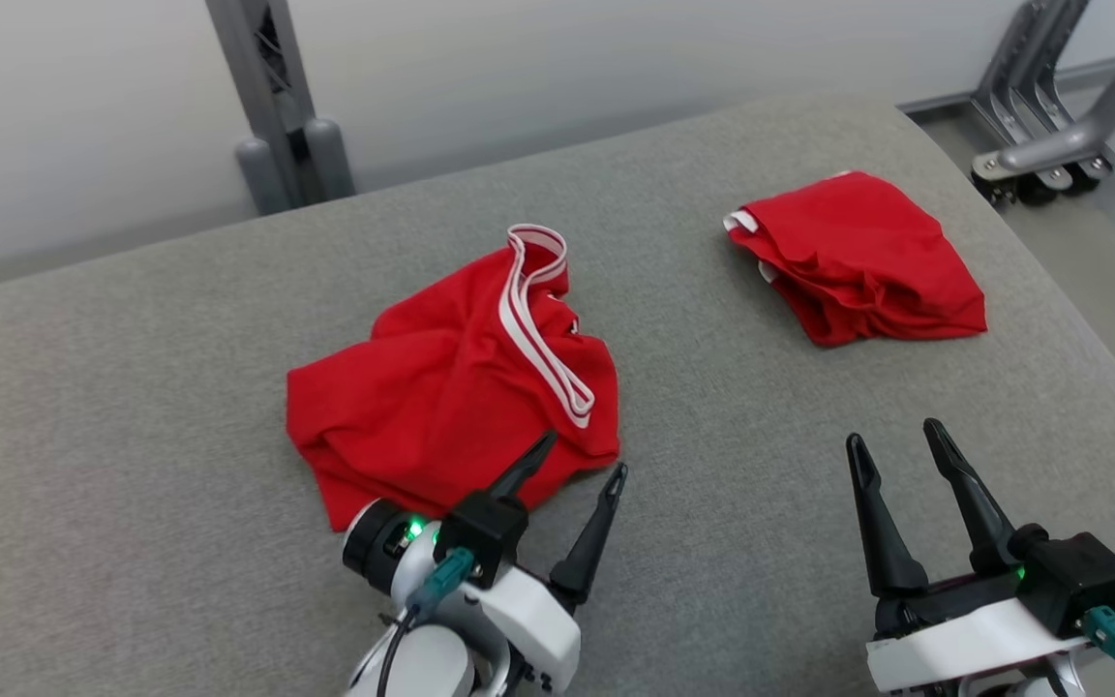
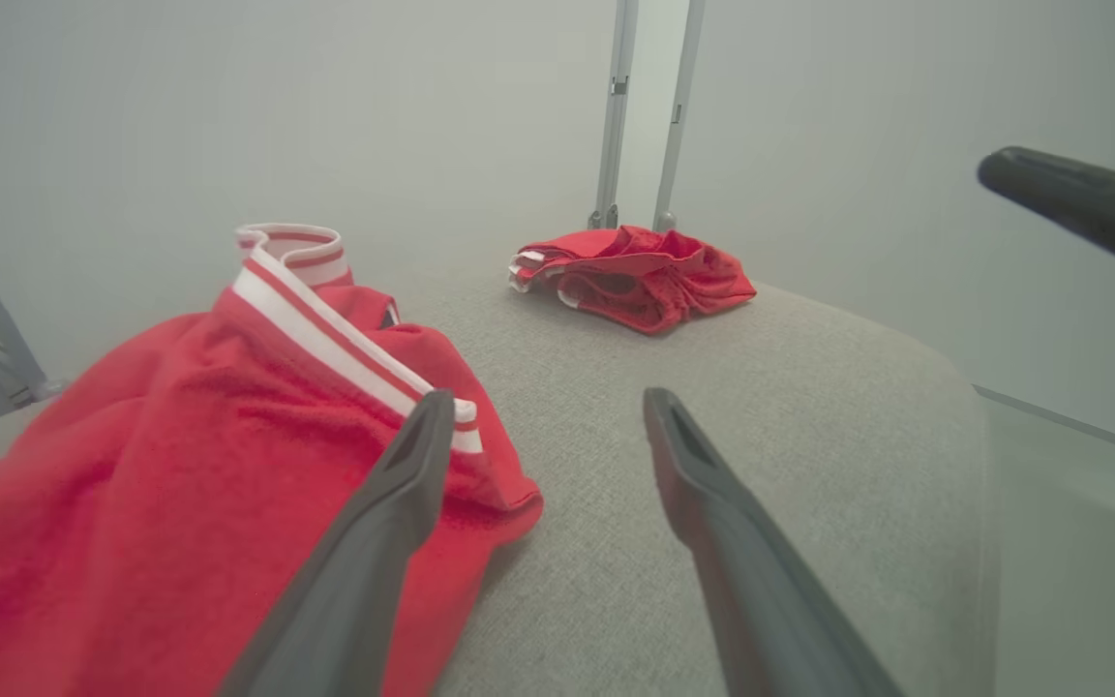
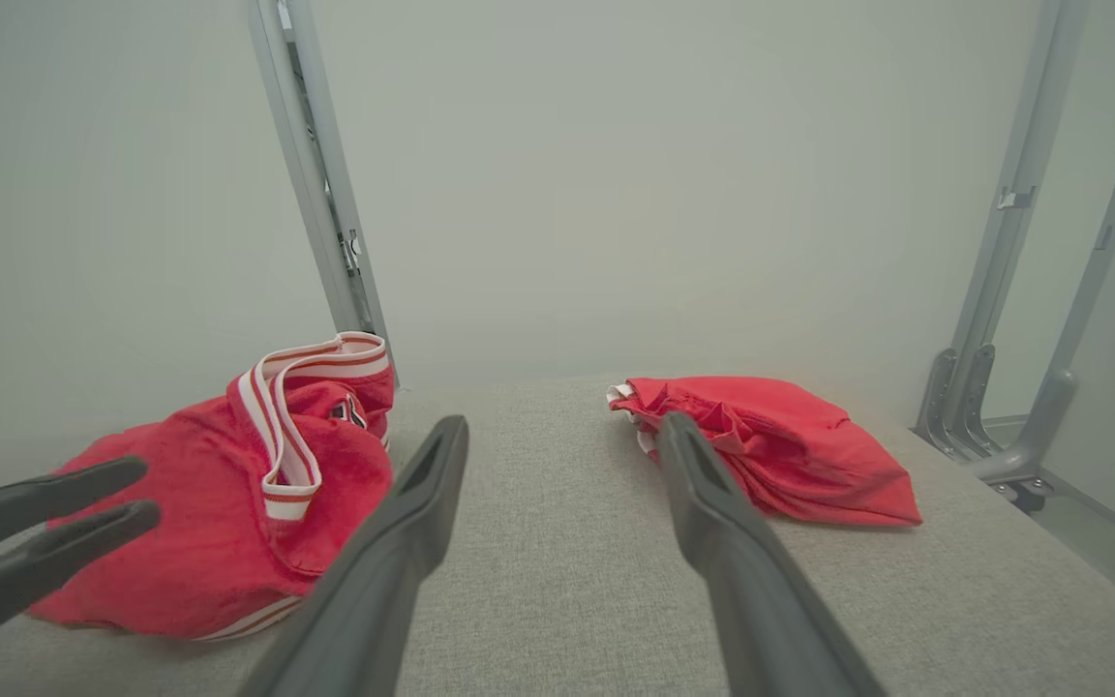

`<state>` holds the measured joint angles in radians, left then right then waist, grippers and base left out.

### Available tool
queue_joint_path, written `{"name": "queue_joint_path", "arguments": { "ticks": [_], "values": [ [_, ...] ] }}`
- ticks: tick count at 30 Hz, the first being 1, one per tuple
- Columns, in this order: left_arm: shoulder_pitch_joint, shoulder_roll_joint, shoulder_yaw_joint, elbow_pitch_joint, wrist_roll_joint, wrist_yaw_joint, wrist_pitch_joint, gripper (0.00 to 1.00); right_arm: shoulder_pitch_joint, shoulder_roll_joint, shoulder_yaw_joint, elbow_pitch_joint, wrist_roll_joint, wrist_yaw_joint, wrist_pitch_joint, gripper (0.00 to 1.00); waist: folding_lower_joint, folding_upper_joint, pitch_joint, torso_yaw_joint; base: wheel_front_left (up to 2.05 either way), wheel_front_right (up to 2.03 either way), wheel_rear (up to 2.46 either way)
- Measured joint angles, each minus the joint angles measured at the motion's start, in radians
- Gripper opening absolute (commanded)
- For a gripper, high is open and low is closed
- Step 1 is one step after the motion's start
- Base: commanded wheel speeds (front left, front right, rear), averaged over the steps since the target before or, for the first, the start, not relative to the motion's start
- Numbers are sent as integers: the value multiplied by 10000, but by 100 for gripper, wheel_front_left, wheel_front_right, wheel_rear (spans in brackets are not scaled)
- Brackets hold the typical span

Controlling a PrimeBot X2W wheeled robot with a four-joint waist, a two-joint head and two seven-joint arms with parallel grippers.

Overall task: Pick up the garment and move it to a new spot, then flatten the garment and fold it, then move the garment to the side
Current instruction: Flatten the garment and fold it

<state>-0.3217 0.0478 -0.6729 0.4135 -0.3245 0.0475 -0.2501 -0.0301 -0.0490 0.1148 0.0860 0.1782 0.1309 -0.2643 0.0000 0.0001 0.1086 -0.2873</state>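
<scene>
My left hand is spread open at the near edge of the crumpled garment on the bench. One finger overlaps its hem, and I cannot tell if it touches. Folds hide the garment's shape, bar a white-striped band. My right hand, fingers apart, holds nothing, short of a second garment.

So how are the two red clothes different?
The near garment lies crumpled and spread wide; the far garment is a smaller, neater bundle. The near garment shows a long white-striped band on top; the far garment shows only bits of white at one edge. Both are red.
</scene>
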Motion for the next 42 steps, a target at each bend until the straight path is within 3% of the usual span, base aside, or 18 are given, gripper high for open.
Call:
{"name": "queue_joint_path", "arguments": {
  "ticks": [8, 20, 21, 22, 23, 31, 37, 42],
  "values": [
    [-1454, 4, -564, 1574, -696, 1110, 483, 100, -332, 4, 81, -52, 123, 0, 0, 100, 0, 0, 702, -545, 0, 0, 0],
    [-2487, -4, -1093, 2920, -1534, 1799, 313, 100, -577, 4, 157, -40, 224, 0, 0, 100, 0, 0, 1131, -892, 0, 0, 0],
    [-2560, 0, -1078, 3026, -1601, 1824, 276, 73, -603, 2, 161, -40, 230, 0, 0, 100, 0, 0, 1132, -905, 0, 0, 0],
    [-2612, 4, -1064, 3137, -1632, 1824, 217, 27, -620, 4, 174, -40, 251, 0, 0, 100, 0, 0, 1123, -912, 0, 0, 0],
    [-2639, 2, -1060, 3221, -1687, 1822, 190, 0, -623, 4, 178, -38, 251, 0, 0, 100, 0, 0, 1105, -915, 0, 0, 0],
    [-2782, 2, -1045, 3091, -2345, 1375, -29, 0, -571, 4, 186, 81, 249, 0, 0, 100, 0, 0, 795, -863, 0, 0, 0],
    [-3100, 8, -924, 1868, -3503, 798, -73, 0, -516, 4, 324, 174, 238, 0, 0, 100, 0, 0, 473, -852, 0, 0, 0],
    [-4149, 8, -938, 903, -4161, 667, -98, 0, -503, 2, 431, 245, 221, 0, 0, 100, 0, 0, 221, -962, 0, 0, 0]
  ]
}}
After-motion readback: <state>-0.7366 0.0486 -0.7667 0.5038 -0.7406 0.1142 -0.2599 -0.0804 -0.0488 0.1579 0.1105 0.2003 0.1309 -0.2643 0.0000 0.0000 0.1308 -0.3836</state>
